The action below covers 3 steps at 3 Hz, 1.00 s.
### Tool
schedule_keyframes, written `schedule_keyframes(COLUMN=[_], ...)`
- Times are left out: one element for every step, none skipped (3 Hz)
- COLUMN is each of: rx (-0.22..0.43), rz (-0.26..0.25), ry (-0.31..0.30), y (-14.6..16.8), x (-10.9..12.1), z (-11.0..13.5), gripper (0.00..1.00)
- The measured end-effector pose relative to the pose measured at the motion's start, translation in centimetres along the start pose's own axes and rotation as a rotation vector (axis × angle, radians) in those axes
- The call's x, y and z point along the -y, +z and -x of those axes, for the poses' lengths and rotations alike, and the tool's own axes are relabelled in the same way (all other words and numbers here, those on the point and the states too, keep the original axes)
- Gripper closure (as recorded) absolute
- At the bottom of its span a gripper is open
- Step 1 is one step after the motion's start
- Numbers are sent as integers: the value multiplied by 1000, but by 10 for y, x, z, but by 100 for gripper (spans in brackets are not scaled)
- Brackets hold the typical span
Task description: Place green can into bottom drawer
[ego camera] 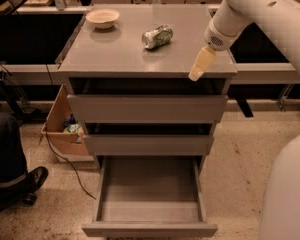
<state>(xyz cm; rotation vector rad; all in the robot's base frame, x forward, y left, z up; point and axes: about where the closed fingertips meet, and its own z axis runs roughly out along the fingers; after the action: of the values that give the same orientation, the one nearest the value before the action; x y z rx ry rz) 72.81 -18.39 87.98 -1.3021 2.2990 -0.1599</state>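
The green can (157,36) lies on its side on the grey cabinet top (125,59), a little toward 1 o'clock from the middle of that surface, its silver end facing 8 o'clock. It is untouched and well apart from the gripper (200,65). The gripper hangs at about 4 o'clock from the can, over the front right corner of the cabinet top, its beige tip pointing down toward 7 o'clock and close to the front edge. Whether the gripper is spread or closed cannot be told, and it holds nothing. The white arm (260,14) reaches in from 2 o'clock. A beige bowl (102,18) stands upright at 10 o'clock from the can, near the back left corner of the top. Below the top, the top drawer (147,109) and the middle drawer (149,145) each stand slightly ajar, showing a dark gap above their fronts. The bottom drawer (149,211) is pulled far out toward 6 o'clock, and its plain grey floor is bare. At 9 o'clock from the cabinet a cardboard box (60,129) sits on the floor with some green item inside, and farther toward 8 o'clock a person's dark shoe (25,181) and trouser leg show.
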Motion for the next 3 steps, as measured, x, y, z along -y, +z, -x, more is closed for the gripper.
schedule_keyframes(rx=[0,72,170], rz=[0,-13,-31], ry=[0,72,158], y=[0,15,34], x=[0,10,29], z=[0,19,51], gripper=[0,0,0])
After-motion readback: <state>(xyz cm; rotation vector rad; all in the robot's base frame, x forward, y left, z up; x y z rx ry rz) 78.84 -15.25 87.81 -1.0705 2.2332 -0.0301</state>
